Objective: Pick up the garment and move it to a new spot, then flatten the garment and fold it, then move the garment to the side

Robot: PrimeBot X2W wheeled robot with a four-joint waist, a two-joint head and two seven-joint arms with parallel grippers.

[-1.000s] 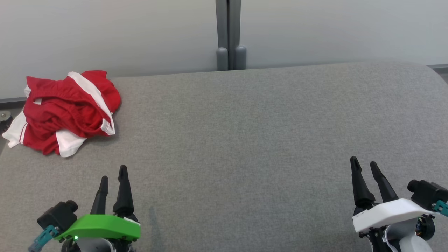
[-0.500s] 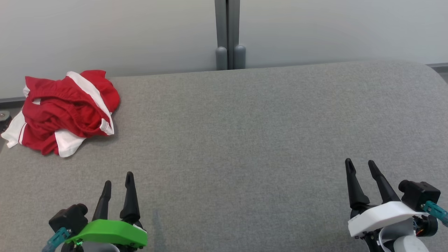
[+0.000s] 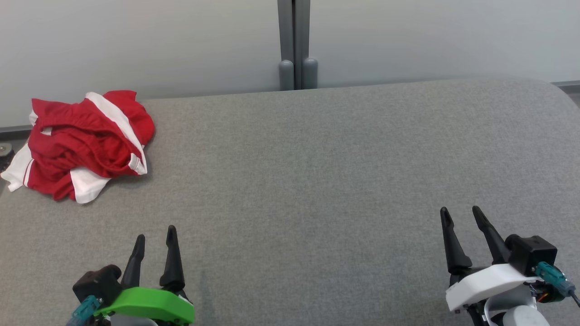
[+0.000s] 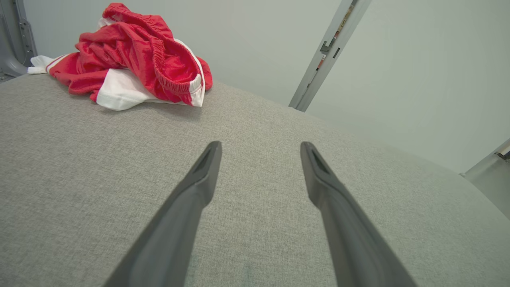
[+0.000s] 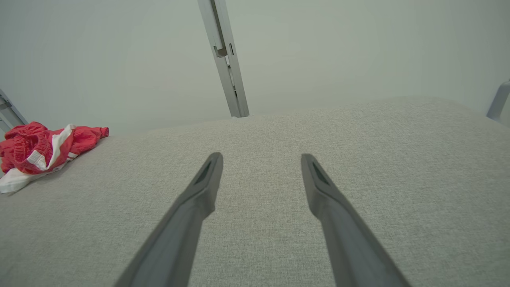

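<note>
**On the Table's Far-Left Corner: Garment Crumpled, Both Grippers Empty**

1. Garment position. The garment point(image 3: 86, 142), red fabric with white panels, lies in a crumpled heap on the far-left corner of the grey cloth-covered table point(image 3: 317, 158), close to the pale wall point(image 3: 136, 45). It is neither flattened nor folded.

2. Garment orientation. In the head view the heap is wider than it is deep. Its long axis runs on a slant, from a white hem point(image 3: 16, 174) at the table's left edge on the near side to a red lobe at the far right of the heap. A white stripe point(image 3: 115, 117) crosses the top diagonally. In the left wrist view a gathered elastic waistband point(image 4: 157, 52) curls over the side of the heap nearest that camera.

3. Left gripper point(image 3: 156, 233). It sits over the near-left part of the table, fingers pointing away from the robot. The jaws are spread wide with nothing between them. The garment lies ahead and to its left, well apart.

4. Right gripper point(image 3: 460, 210). It sits over the near-right part of the table. The jaws are likewise spread wide and hold nothing, with bare cloth beneath them.

5. Background. A grey post point(image 3: 294, 45) stands behind the middle of the table's far edge.
</note>
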